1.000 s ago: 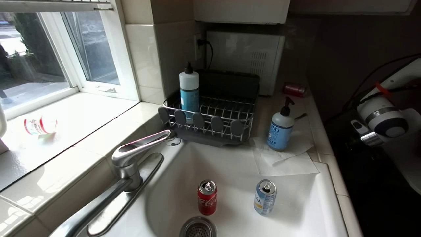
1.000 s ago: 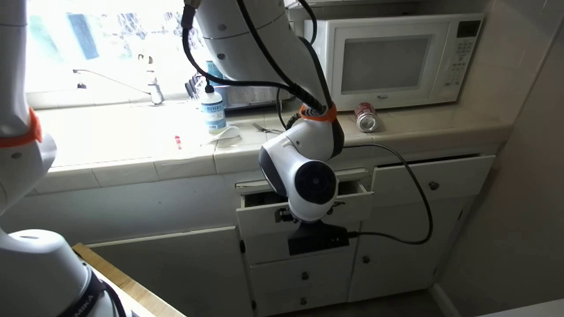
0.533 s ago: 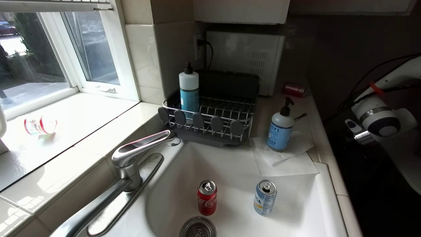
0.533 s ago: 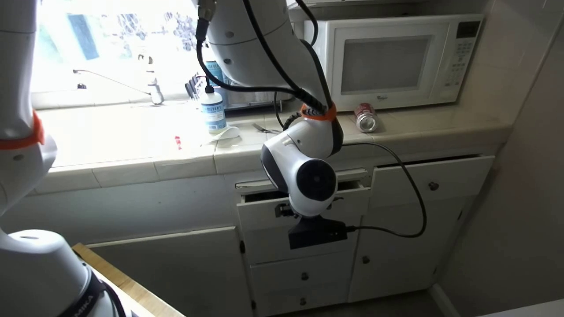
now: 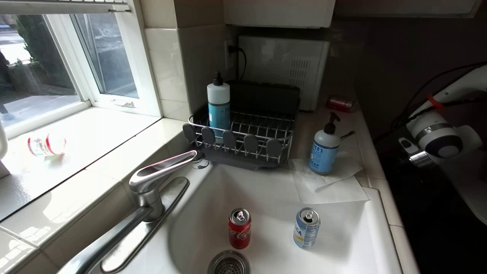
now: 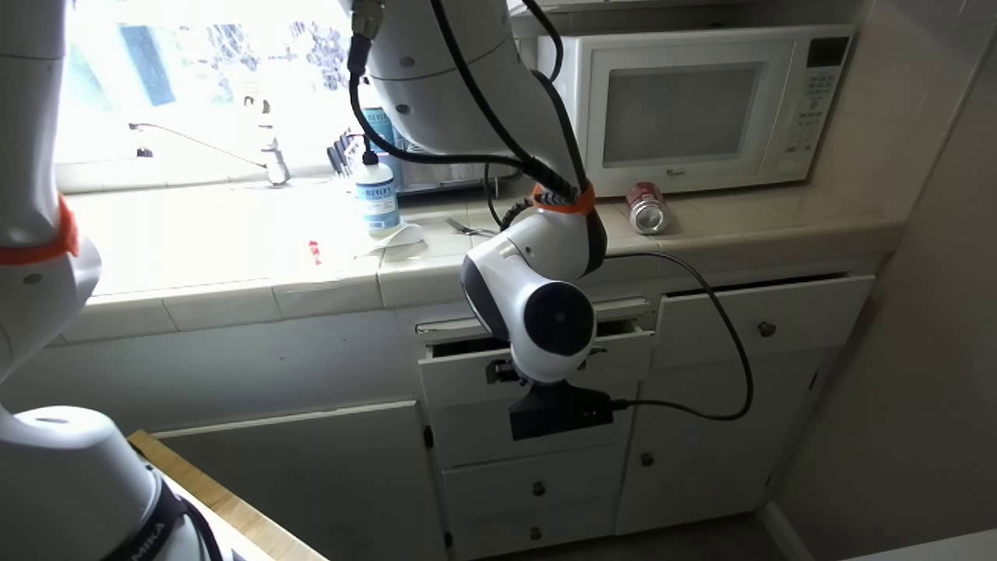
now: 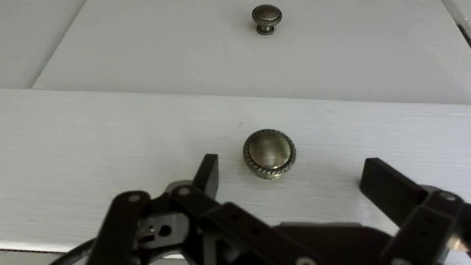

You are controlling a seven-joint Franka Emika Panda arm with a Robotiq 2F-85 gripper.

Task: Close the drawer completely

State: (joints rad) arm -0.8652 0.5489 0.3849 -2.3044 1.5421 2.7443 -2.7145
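Jaws of the black metal gripper (image 7: 290, 162) are standing wide apart, empty. Below the cream tiled counter (image 6: 779, 218), the whitish rectangular painted-wood drawer (image 6: 463, 382) is sitting partly out. Pressing should be going straight inward, fingertips (image 7: 209, 173) straddling the round bronze-coloured metal knob (image 7: 269, 151).

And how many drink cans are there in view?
3: an upright red can and an upright blue can in the sink; a sideways red can on the counter by the microwave. Others may be hidden.
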